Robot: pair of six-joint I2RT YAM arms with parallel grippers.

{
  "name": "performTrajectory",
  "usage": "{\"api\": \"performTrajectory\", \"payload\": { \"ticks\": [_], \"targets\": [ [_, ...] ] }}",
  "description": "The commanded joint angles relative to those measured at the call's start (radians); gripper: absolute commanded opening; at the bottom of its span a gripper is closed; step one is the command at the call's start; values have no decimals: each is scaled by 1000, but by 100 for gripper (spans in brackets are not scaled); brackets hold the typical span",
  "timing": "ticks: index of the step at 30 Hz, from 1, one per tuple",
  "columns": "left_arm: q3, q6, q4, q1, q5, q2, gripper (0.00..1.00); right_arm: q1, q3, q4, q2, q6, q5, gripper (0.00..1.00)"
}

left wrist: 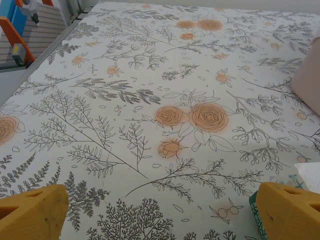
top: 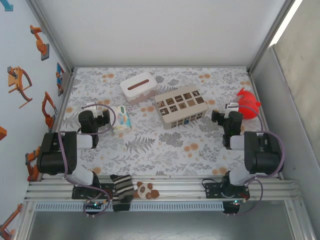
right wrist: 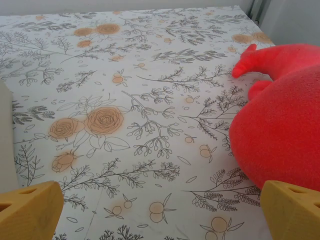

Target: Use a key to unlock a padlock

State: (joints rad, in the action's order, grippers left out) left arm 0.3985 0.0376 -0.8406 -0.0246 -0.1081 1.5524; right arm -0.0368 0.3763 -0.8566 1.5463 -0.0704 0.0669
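Nearest the lens, on the front alu rail (top: pixel 165 186), a striped sock (top: pixel 121 191) and a small panda toy (top: pixel 145 190) are laid side by side, well to the near-left of the beige compartment box (top: pixel 180 106). That box is set at mid-bench, turned at an angle, its top a grid of dark cells. Bench (top: pixel 165 150) is covered w/ a floral cloth. A white tissue box (top: pixel 138 87) is placed just beyond-left of the compartment box, apart from it. A pale tissue pack (top: pixel 121 120) is seen to the box's left, just beside the left end effector (left wrist: pixel 160 215), whose yellow fingertips (left wrist: pixel 32 212) are spread wide, nothing gripped btwn them. To the box's right, the right end effector (right wrist: pixel 160 210) is likewise released, fingers wide apart and empty. A red plush toy (right wrist: pixel 280 130) is found just beside its right fingertip, on the side away from the box. Padlock: position can't be told, as the box's cells are too small to be read.
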Motion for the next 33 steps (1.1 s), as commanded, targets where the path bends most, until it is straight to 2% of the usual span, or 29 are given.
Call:
{"api": "performTrajectory", "payload": {
  "ticks": [1, 22, 27, 30, 33],
  "targets": [
    [10, 7, 0, -1, 8, -11, 96, -3, 13, -2, -5, -2, -2, 100],
    [11, 9, 4, 0, 10, -11, 96, -2, 12, -2, -5, -2, -3, 100],
    [5, 16, 2, 5, 19, -29, 96, -3, -2, 25, -80, -35, 83, 100],
    [14, 21, 121, 3, -15, -148, 96, -3, 5, 154, -202, -50, 110, 100],
    [43, 38, 253, -16, -72, -304, 96, -2, 65, 399, -344, -89, 101, 100]
  ]
}}
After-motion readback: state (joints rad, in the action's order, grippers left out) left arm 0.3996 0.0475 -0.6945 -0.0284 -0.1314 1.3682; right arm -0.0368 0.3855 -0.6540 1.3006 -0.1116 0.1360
